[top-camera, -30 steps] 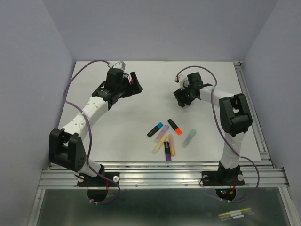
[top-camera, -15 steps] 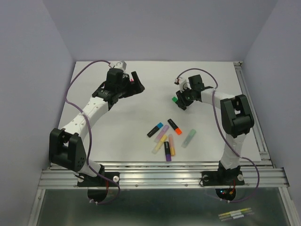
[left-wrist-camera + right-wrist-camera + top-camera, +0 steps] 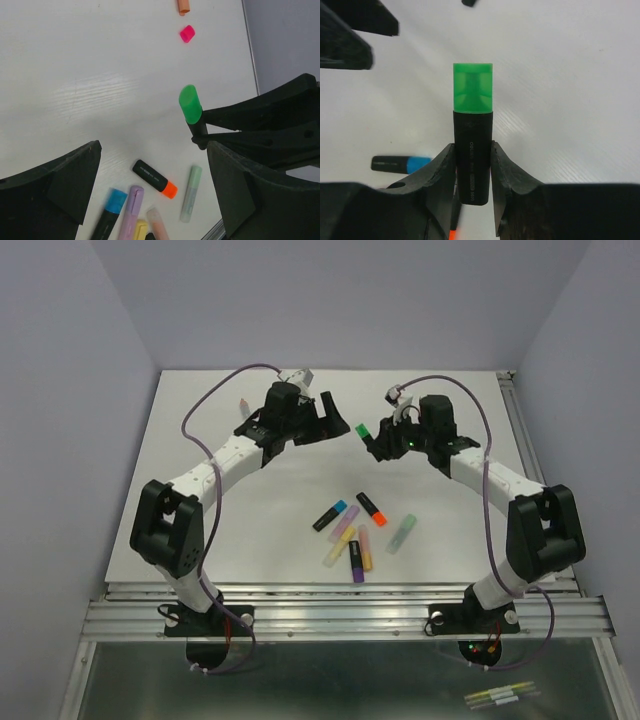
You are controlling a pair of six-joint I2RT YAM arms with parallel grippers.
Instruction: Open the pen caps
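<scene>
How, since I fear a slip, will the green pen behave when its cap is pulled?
Probably stiff: the pen looks like a hard, straight barrel. Its smooth black plastic may slide, since the right gripper pinches only its lower part. The cap looks blocky, so likely easy to pinch.

Overhead, two wrist close-ups; common green-capped pen

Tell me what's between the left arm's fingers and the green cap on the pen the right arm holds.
Nothing: in the top view only bare white table shows between the left fingers and the green cap.
</scene>
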